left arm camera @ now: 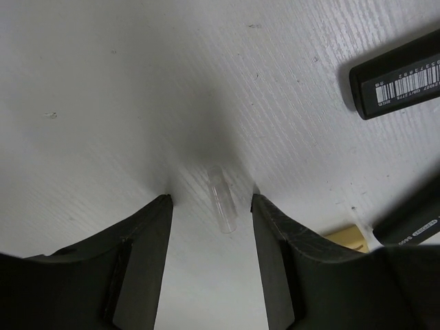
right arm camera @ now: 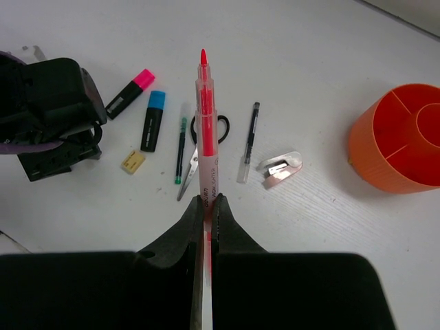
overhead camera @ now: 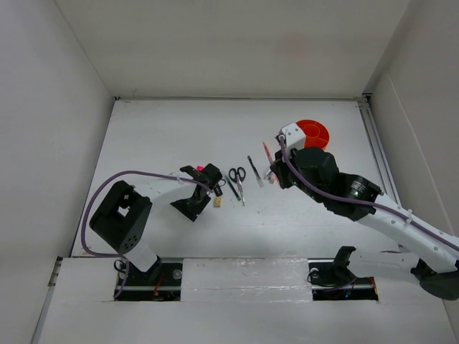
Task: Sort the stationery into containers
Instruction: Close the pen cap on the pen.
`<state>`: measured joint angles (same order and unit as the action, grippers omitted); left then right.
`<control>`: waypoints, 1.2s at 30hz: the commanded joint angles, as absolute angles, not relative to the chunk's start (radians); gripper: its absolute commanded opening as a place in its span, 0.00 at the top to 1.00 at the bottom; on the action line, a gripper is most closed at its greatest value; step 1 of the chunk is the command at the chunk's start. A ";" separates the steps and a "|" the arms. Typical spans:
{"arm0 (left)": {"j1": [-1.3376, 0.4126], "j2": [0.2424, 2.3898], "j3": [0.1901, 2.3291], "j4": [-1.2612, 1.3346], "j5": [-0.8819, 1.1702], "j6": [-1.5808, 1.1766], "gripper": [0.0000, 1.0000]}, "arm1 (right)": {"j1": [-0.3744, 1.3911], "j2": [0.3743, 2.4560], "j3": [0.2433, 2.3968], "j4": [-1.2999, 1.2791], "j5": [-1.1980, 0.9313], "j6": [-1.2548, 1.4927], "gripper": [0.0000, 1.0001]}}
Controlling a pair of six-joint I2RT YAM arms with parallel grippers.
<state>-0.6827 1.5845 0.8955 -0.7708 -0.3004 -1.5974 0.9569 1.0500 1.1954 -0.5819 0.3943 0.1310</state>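
Sorting barely begun.
Your right gripper (right arm camera: 206, 203) pinches the pink pen (right arm camera: 205, 124); left gripper (left arm camera: 212, 201) is partly open; scissors (right arm camera: 188, 175), highlighters (right arm camera: 152, 122) lie outside the organiser (right arm camera: 385, 161).

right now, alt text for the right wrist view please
The right end effector is shut on a pink pen pointing away, above a white table. Beyond lie a pink-capped highlighter, a blue-capped highlighter and scissors; the orange organiser stands at right.

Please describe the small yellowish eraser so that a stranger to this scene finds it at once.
On the white table, look close to the left gripper. The eraser lies by the black end of the blue-capped marker. It alone is a short yellowish block; its neighbours are long and thin.
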 commanded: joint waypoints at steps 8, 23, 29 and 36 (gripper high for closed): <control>-0.680 1.658 0.861 -0.759 -0.265 -1.621 0.77 | 0.965 1.009 1.198 -0.525 0.407 0.124 1.00; -0.719 1.392 0.934 -0.793 -0.374 -1.565 1.00 | 0.965 0.980 1.166 -0.456 0.345 0.135 1.00; -0.616 1.161 1.150 -0.545 -0.339 -1.008 1.00 | 0.953 0.983 1.095 -0.356 0.114 0.184 1.00; -0.511 1.193 1.288 -0.390 -0.020 -0.614 1.00 | 0.881 1.027 0.831 0.107 -0.222 0.435 1.00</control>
<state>-0.5064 1.1511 1.2648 -0.4511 -0.1989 -0.8806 0.8902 0.9943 0.8707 -0.1658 -0.0093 0.3180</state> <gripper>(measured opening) 0.040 0.049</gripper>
